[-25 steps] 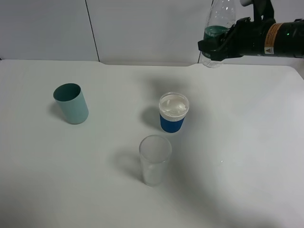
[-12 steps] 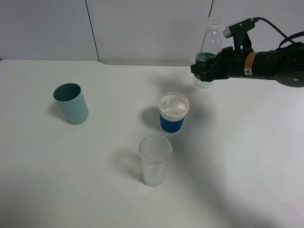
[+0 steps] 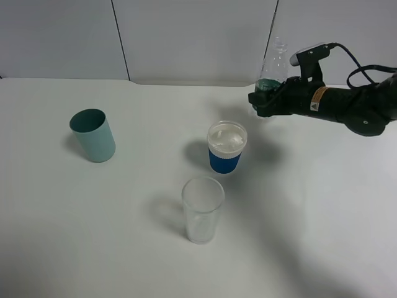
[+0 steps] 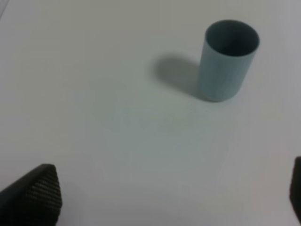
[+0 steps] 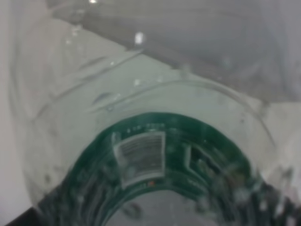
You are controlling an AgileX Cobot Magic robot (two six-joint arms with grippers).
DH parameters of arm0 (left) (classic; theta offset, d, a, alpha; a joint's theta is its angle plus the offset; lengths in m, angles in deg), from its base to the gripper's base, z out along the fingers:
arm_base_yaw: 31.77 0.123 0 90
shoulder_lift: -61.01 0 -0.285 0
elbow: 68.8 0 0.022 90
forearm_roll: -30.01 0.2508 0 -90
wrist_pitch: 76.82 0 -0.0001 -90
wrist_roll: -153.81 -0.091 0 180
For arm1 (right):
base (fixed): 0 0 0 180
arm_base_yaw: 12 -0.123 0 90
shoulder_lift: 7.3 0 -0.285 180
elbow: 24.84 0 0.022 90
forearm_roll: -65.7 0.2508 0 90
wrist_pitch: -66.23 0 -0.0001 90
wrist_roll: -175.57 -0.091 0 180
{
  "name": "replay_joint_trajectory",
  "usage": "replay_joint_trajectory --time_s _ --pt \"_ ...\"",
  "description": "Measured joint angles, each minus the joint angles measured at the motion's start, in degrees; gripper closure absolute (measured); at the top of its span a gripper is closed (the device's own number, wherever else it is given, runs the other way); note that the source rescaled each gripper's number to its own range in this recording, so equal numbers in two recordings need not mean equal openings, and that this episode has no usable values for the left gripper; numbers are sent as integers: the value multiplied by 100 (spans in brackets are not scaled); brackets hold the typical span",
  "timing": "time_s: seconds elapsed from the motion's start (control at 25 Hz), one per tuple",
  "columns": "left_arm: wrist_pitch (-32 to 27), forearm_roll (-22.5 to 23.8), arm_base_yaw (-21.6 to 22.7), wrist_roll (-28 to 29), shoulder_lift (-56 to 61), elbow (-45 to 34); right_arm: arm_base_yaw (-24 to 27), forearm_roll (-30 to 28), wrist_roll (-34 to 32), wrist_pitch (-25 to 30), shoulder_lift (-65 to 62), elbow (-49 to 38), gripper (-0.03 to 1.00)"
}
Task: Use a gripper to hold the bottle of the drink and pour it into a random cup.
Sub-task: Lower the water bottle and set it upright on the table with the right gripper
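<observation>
Your small clear plastic bottle with the dark green label stands upright in the right gripper, whose black fingers are pinched on its lower body at the label band; in the right wrist view the label fills the frame right against the claw. Judge it light and thin-walled: it will dent under a hard squeeze and the smooth plastic could slip as it tips, so the label band, low on the body, looks the sound place to hold. It appears nearly empty, though the contents are hard to tell. The short paper cup with the blue lower body and white rim sits below and forward of the claw, toward the table's middle. Further on the same way stands a tall clear glass tumbler, and a teal-green cup lies well apart, across the white table. Your left gripper shows spread fingertips, holding nothing.
</observation>
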Motion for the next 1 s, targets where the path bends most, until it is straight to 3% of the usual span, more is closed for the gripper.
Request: replay_joint_trajectory --time_s 0.36,0.64,1.0 --pt "0 5 0 0 0 0 0 822 1322 -780 239 -595 97" --pt "0 5 0 0 0 0 0 1597 1421 -1079 263 -967 97" --pt "0 5 0 6 0 0 0 1706 1490 -1412 684 -990 97"
